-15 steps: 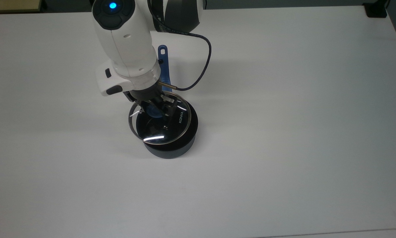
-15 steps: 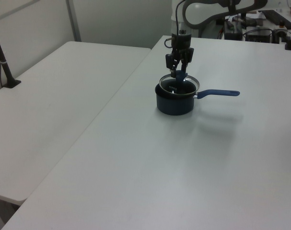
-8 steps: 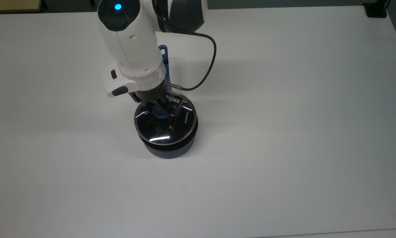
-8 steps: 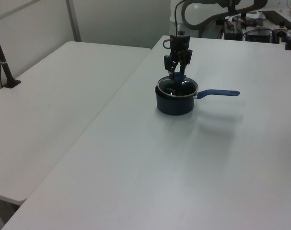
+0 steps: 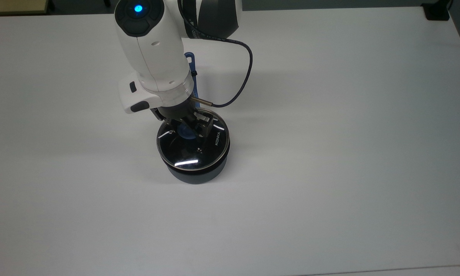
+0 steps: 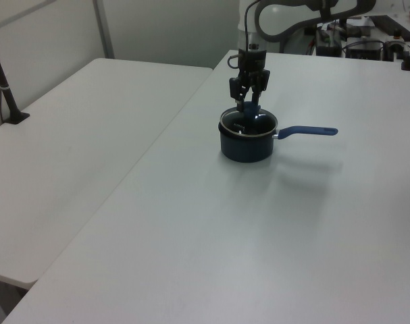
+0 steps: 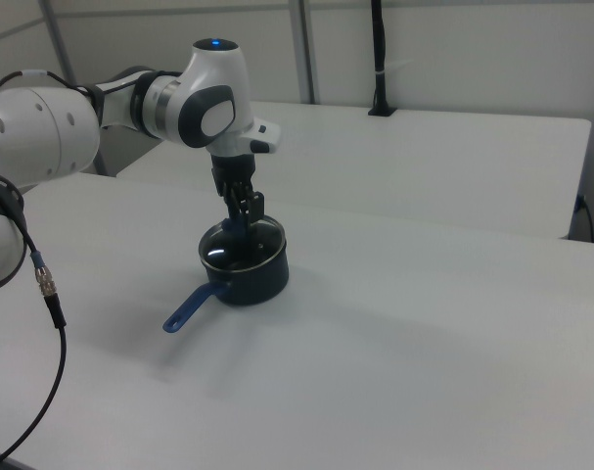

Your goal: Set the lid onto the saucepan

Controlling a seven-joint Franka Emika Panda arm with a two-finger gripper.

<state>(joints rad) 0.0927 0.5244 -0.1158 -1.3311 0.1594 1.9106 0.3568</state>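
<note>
The dark navy saucepan (image 5: 193,175) stands on the white table, its blue handle (image 5: 190,65) running away under the arm in the top view. The glass lid (image 5: 195,151) with "KONKA" lettering is held just over the pan's rim. My gripper (image 5: 185,124) is closed on the lid's blue knob (image 5: 183,132), with one finger on each side of it. In the left view the saucepan (image 6: 245,148) is under the lid (image 6: 248,123), with the gripper (image 6: 249,100) above and the handle (image 6: 309,131) pointing right. In the right view the gripper (image 7: 243,215) is over the saucepan (image 7: 255,282).
A dark cable (image 5: 243,76) loops from my wrist over the table (image 5: 329,153). A black clamp (image 5: 437,11) sits at the far right corner in the top view. A neighbouring table with a black post (image 6: 5,88) lies at the left view's left.
A second ago the lid hung tilted in my gripper above the pan. It has come further over the rim, and the fingers still hold the knob.
</note>
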